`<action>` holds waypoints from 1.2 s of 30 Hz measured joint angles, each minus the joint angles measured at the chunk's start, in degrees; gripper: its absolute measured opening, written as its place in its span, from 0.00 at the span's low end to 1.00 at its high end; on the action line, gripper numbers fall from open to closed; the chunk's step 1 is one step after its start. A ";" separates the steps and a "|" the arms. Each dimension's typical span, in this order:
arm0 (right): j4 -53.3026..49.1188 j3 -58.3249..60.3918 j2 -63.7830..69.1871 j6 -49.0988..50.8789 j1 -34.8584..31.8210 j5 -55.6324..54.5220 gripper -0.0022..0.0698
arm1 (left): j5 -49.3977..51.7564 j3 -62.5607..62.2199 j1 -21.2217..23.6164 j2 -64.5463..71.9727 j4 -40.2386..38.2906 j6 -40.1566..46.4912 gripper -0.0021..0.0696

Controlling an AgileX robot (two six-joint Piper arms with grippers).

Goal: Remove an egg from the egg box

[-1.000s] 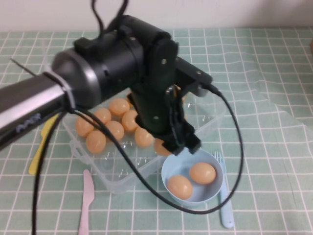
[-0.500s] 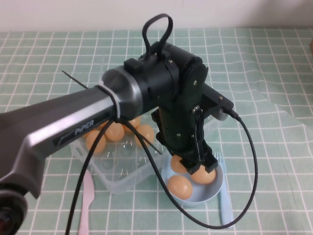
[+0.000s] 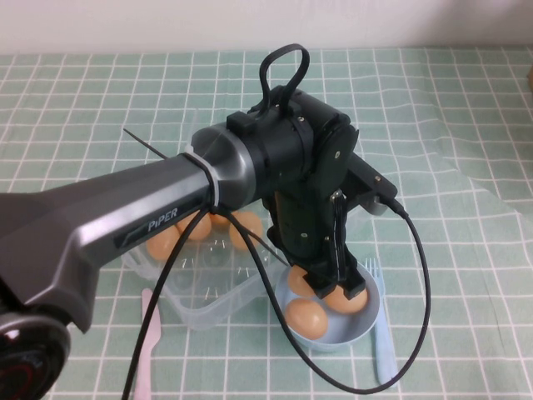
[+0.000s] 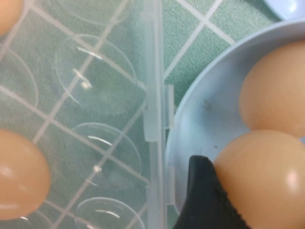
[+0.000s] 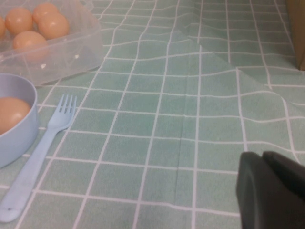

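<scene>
Green checked cloth (image 3: 466, 125) covers the table, with a pale wall behind it. On the cloth sits the egg box (image 3: 208, 292), a clear plastic tray with a dimpled floor; a few tan eggs (image 3: 162, 242) show in its far cups past the arm, and the near cups stand bare. Just beside the box's right end, touching or nearly touching its wall, is a round light-blue bowl (image 3: 366, 321).

The left arm reaches in from the left side and bends down over the bowl. The left gripper (image 3: 333, 287) hangs inside the bowl's rim with its fingers partly spread and closed on the egg (image 3: 343, 300); in the left wrist view a black fingertip (image 4: 202, 200) presses against the egg's side (image 4: 267, 181). Two more eggs lie in the bowl: one at the near left (image 3: 306, 318), and another partly hidden behind the gripper (image 3: 298, 279).

A light-blue plastic fork (image 3: 381, 333) lies on the cloth right of the bowl, tines pointing away from the robot. A pink plastic knife (image 3: 146, 350) lies near the front left of the box.

The right gripper (image 5: 271, 191) shows only in its own wrist view, low over bare cloth well to the right of the bowl and fork; its fingers are shut on nothing.
</scene>
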 joint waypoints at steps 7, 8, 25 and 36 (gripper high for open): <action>0.00 0.00 0.00 0.00 0.00 0.00 0.01 | -0.37 0.00 0.00 0.00 0.00 1.85 0.72; 0.00 0.00 0.00 0.00 0.00 0.00 0.01 | -0.51 0.00 0.00 0.00 -0.10 1.85 0.75; 0.00 0.00 -0.18 0.00 0.00 0.00 0.01 | -7.34 3.86 4.01 -15.31 -0.18 2.06 0.09; 0.00 0.00 -0.18 0.00 0.00 0.00 0.01 | -31.09 29.14 8.83 -34.58 -1.51 2.06 0.03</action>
